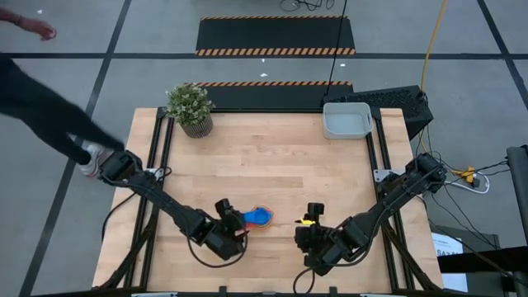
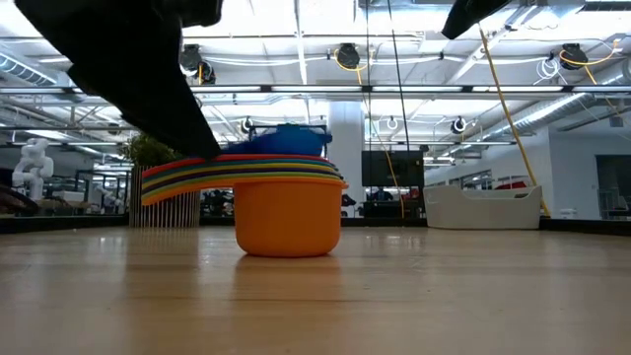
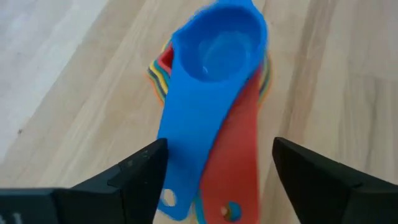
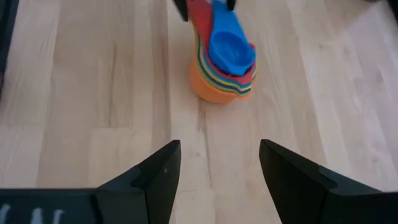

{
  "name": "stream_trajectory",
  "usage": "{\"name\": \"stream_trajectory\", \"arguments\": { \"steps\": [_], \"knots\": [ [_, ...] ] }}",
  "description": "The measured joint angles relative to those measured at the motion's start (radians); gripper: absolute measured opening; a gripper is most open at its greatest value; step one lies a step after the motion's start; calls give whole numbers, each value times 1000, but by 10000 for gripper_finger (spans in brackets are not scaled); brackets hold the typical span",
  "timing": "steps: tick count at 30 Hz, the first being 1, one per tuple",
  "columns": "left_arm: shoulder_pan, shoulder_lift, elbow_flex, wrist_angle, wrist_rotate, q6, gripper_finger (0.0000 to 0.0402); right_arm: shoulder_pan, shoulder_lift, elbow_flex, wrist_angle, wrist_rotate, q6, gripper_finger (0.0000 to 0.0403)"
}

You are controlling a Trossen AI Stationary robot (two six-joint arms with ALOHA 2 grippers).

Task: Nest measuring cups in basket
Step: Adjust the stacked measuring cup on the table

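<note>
Presently, a little nearer than the middle of the tabletop, the left gripper stood with its fingers apart, straddling the fanned handles of the measuring cups without visibly pressing on them. The right gripper waited just beside the stack on its other side, fingers likewise apart and holding nothing. The cups were nested in one stack, an orange cup at the bottom resting on the wood and a blue cup uppermost, with a red handle lying beside the blue one. They appeared to be light, rigid plastic with smooth walls, so the stack would likely slide or tip under a sideways push, and the loose nesting could separate if lifted by the top cup alone. The bundled handles, or the rim of the orange cup, seemed the surest hold. The basket sat at the far right corner, well apart from the stack, and the potted plant stood at the far left corner.
</note>
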Motion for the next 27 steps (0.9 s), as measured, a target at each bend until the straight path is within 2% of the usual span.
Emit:
{"name": "stream_trajectory", "arguments": {
  "steps": [7, 15, 20, 27],
  "knots": [
    [13, 0, 0, -3, 2, 10, 333, 0, 0, 0, -3, -12, 0, 210],
    [9, -32, 0, -6, -2, 16, 359, 0, 0, 0, -4, -12, -3, 210],
    [19, -42, 0, -35, -22, 73, 375, -2, 0, 0, -4, -12, -3, 210],
    [99, -42, 0, -47, 150, 211, 383, -2, 0, 0, -4, -12, -2, 210]
  ]
}}
